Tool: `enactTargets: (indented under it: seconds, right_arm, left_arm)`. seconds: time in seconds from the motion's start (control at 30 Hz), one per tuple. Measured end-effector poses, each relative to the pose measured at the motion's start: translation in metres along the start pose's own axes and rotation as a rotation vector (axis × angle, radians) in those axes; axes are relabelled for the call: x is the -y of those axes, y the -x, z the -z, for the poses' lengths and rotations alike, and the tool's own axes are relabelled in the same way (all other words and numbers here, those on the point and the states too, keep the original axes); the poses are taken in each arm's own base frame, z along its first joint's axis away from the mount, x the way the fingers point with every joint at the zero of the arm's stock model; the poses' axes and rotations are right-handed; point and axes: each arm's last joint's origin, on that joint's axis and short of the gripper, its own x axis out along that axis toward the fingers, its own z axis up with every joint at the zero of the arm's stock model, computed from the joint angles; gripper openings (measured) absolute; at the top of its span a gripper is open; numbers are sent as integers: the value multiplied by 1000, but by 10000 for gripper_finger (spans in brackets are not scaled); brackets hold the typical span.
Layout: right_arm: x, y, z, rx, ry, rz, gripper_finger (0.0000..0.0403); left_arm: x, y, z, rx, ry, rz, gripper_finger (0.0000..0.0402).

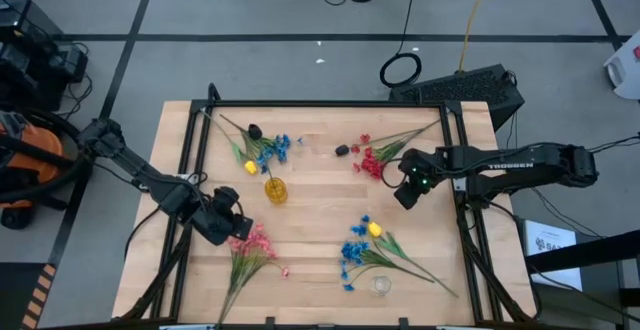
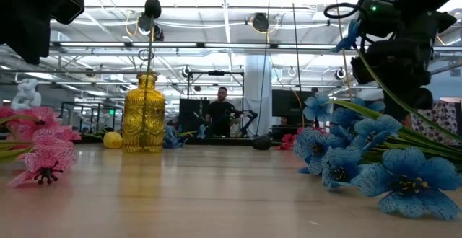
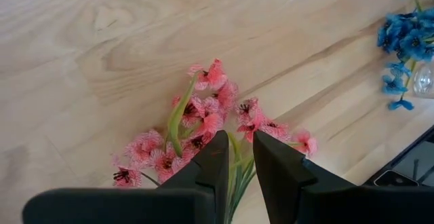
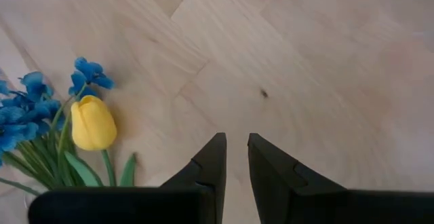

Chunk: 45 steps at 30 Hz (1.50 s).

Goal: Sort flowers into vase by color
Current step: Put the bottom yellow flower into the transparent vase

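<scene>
My left gripper [image 1: 226,220] hangs shut above the heads of the pink flowers [image 1: 250,246]. In its wrist view their green stems [image 3: 239,173] show through the slit between the fingers. The low view shows the pink flowers [image 2: 40,148] lying on the table. My right gripper [image 1: 408,186] is shut over bare wood, beside the red flowers [image 1: 374,160]. A yellow vase [image 1: 275,190] stands mid-table with a dark-budded stem [image 2: 151,21] in it. Blue flowers with a yellow bud [image 4: 93,123] lie near a small clear vase [image 1: 380,285].
Another bunch of blue blossoms and a yellow bud lies at the far left. A loose dark bud [image 1: 343,150] lies near the red flowers. A black frame [image 1: 330,104] rims the table. A person [image 2: 221,112] stands far behind the table.
</scene>
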Motion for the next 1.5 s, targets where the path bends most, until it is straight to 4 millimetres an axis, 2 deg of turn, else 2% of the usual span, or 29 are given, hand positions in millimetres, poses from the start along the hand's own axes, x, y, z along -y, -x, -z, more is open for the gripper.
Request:
enactTargets:
  seconds: [0.13, 0.33, 0.63, 1.0, 1.23, 1.5]
  right_arm:
    - [0, 0, 1, -6, -17, 2, 48]
    - [-13, 4, 12, -50, 12, 37, 5]
    - [-60, 25, 31, -26, 27, 121, 1]
    - [-116, 13, 58, -156, 48, 217, 0]
    - [-130, 5, 67, -170, 26, 230, 27]
    - [-136, -16, 82, -203, 78, 296, 87]
  left_arm:
    - [-2, 0, 0, 3, -4, -16, 75]
    - [-3, 0, -1, 7, -14, -29, 75]
    - [-9, -6, 0, 8, -187, -52, 75]
    - [-9, -6, -1, 8, -332, -49, 75]
    - [-9, -6, -1, 8, -361, -49, 75]
    - [-9, -6, -1, 9, -379, -47, 75]
